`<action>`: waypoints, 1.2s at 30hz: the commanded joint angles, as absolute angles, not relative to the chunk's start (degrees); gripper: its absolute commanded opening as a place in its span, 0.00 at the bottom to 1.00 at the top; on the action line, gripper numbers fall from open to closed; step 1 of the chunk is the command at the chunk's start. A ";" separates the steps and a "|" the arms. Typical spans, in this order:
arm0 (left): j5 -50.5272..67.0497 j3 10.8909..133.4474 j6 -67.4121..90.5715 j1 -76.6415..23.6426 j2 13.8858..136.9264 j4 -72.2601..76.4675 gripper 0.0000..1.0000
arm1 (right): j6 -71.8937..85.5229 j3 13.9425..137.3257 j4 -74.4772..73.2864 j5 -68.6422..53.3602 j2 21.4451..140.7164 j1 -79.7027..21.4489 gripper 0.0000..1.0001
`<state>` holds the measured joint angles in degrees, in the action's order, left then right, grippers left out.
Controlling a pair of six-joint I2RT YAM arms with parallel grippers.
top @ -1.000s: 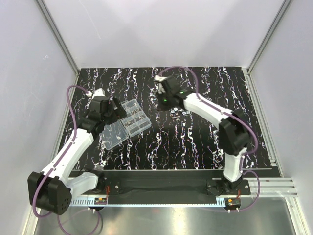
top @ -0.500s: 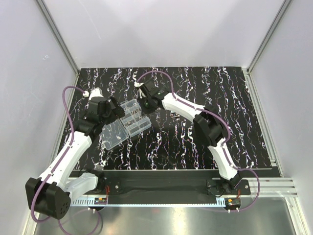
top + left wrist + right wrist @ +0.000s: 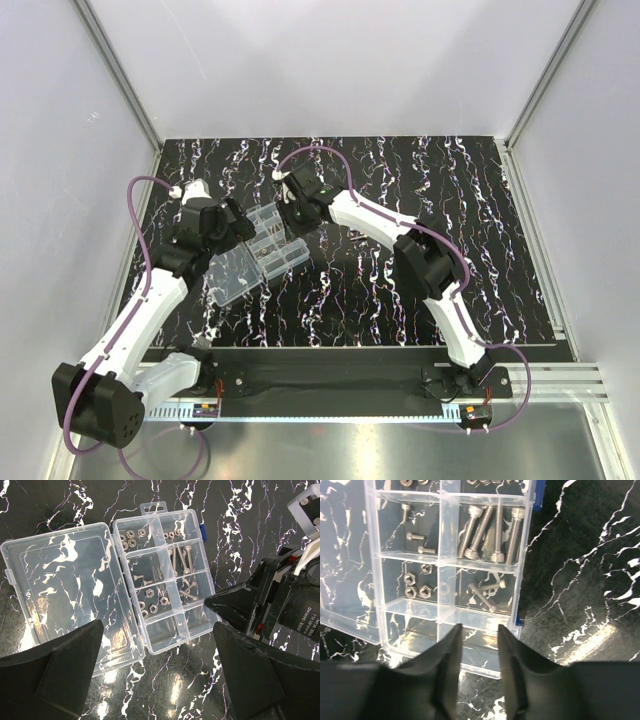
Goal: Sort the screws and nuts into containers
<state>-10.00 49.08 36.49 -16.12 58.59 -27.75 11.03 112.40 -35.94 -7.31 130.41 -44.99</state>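
The clear organiser box (image 3: 277,242) lies open at the table's left, its flat lid (image 3: 232,276) folded out. In the left wrist view its containers (image 3: 161,575) hold nuts (image 3: 149,606) and long screws (image 3: 181,558); the near ones are empty. My right gripper (image 3: 293,221) hovers over the box's right edge. Its jaws (image 3: 478,630) are a little apart with nothing between them, above an empty compartment (image 3: 480,625), near screws (image 3: 490,527) and nuts (image 3: 415,586). My left gripper (image 3: 236,226) is wide open and empty (image 3: 157,665), above the box's back-left side.
The black marbled tabletop (image 3: 400,290) has white walls and a metal frame on three sides. The right arm (image 3: 385,218) stretches across the middle toward the box. The right gripper's body (image 3: 280,600) shows close beside the box in the left wrist view.
My right arm has swung left from the table's middle to the box's right edge, then nearly stopped. The left arm shifted slightly left. The box has not moved.
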 commanded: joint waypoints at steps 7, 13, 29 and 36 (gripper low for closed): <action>-10.64 48.96 36.74 -16.35 58.01 -26.10 0.99 | 12.13 117.42 -40.77 -1.25 125.87 -45.09 0.52; -8.44 48.43 36.48 -16.35 58.18 -24.79 0.99 | 20.82 99.97 -39.21 2.38 114.19 -35.18 0.53; -8.52 49.13 36.21 -16.43 59.76 -25.57 0.99 | 11.88 71.81 -21.38 14.06 101.43 -23.64 0.53; -9.93 49.22 36.12 -16.35 60.12 -25.93 0.99 | 15.19 76.80 -23.72 16.43 104.67 -19.69 0.53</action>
